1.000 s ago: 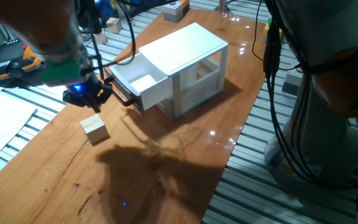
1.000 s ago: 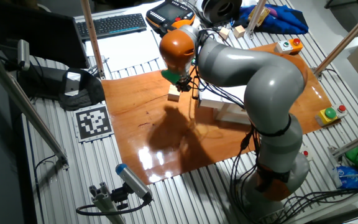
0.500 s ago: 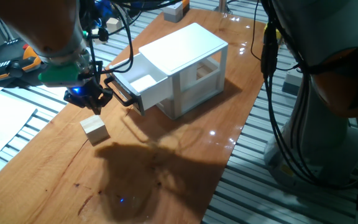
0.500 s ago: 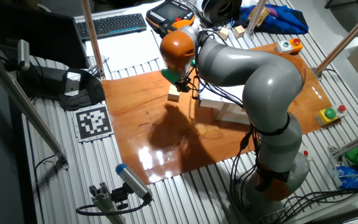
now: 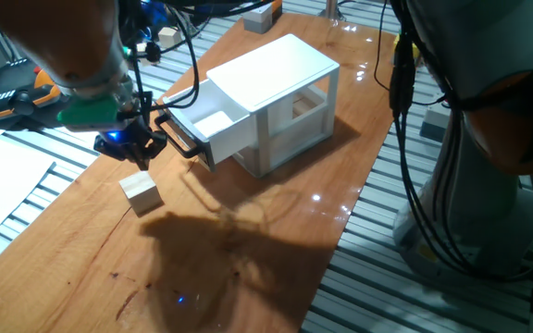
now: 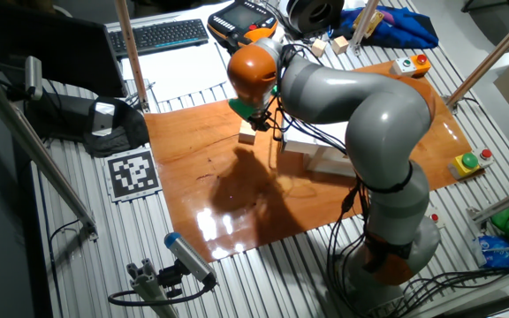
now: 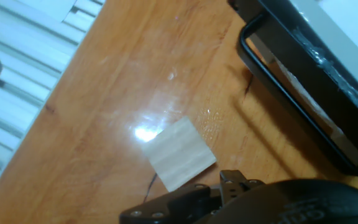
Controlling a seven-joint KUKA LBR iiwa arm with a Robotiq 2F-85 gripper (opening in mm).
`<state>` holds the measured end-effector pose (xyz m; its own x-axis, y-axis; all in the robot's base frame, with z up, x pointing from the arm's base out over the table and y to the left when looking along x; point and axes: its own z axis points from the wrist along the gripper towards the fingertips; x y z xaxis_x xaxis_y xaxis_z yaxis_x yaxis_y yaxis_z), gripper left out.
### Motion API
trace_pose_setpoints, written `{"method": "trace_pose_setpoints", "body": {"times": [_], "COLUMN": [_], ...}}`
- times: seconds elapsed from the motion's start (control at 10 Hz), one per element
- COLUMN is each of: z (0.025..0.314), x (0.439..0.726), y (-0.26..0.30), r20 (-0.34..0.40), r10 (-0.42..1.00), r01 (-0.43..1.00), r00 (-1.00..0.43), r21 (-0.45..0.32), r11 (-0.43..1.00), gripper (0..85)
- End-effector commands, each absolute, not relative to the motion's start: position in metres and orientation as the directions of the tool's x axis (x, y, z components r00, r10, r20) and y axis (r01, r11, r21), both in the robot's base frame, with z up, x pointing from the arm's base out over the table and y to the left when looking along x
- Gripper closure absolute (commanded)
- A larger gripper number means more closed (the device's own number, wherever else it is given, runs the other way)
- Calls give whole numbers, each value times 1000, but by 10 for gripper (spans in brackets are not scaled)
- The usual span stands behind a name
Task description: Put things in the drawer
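Observation:
The small pale wooden cube (image 5: 142, 192) lies on the wooden table left of the white cabinet (image 5: 280, 79). It also shows in the other fixed view (image 6: 247, 135) and in the hand view (image 7: 182, 154). The upper drawer (image 5: 213, 124) is pulled out, and its black bar handle (image 5: 182, 141) points toward my gripper. My gripper (image 5: 130, 148) hovers just above and behind the cube, beside the handle, and holds nothing. In the hand view only dark finger parts (image 7: 188, 200) show at the bottom edge, with the handle (image 7: 291, 87) at the upper right. The jaws are shut.
The cabinet's lower opening shows only the wooden table through it. More blocks (image 5: 259, 15) and cables lie at the far table end. A pendant (image 5: 12, 88) and paper lie left of the table. The arm's base (image 5: 489, 185) stands to the right.
My gripper has shifted only slightly above the cube. The cube and the open drawer have not moved.

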<state>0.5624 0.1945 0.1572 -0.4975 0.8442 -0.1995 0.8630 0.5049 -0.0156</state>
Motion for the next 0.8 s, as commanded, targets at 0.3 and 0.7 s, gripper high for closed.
{"method": "trace_pose_setpoints", "body": {"times": [0.3, 0.7], "z": [155, 151], "x": [564, 564], "y": [196, 201], "r20": [-175, -139], "r10": [638, 345], "r01": [655, 359], "r00": [-750, -928], "r21": [-64, -102], "r11": [753, 928], "gripper": [850, 850]}}
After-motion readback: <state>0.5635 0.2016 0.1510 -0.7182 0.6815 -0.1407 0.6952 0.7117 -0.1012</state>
